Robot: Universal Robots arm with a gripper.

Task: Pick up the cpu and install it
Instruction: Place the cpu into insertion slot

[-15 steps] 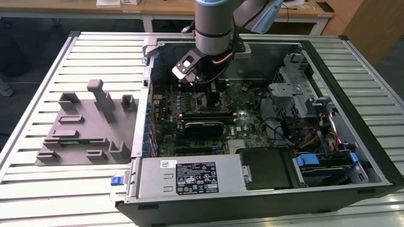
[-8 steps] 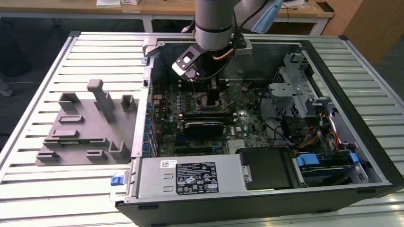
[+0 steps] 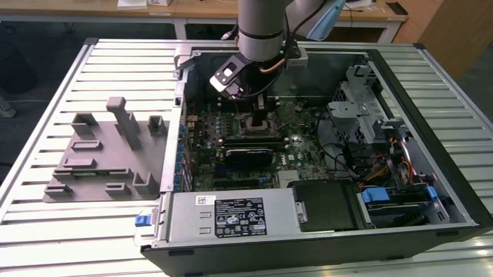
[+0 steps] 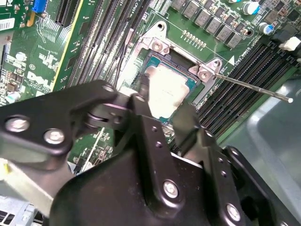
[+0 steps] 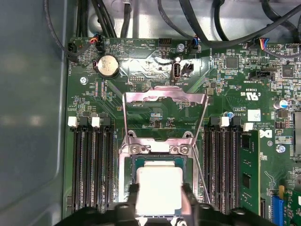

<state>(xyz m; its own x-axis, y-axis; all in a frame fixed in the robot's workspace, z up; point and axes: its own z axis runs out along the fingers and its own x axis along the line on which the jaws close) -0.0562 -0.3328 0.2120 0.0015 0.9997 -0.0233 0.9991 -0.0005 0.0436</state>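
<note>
The cpu (image 5: 159, 188) lies over the open socket (image 5: 125, 162), silver top up, its rim in line with the socket's frame; I cannot tell whether it is fully seated. The gripper (image 5: 160, 201) stands right over the socket, and its two black fingers (image 5: 133, 197) stand open around the cpu, not pinching it. In the second wrist view one fingertip stands in front of the cpu's edge and the other hides the far side. The socket's metal load plate (image 5: 164, 96) is swung up and back from it, and a thin lever (image 4: 254, 87) sticks out sideways from the socket's corner. Black memory slots (image 5: 89, 165) run along both sides of the socket, and a coin battery (image 5: 108, 63) sits beyond the raised plate on the green board (image 5: 155, 75). In the exterior view the arm (image 3: 262, 29) reaches down into the open case (image 3: 431, 115). At the case's near end, well apart from the socket, sits a grey box (image 3: 231, 216).
</note>
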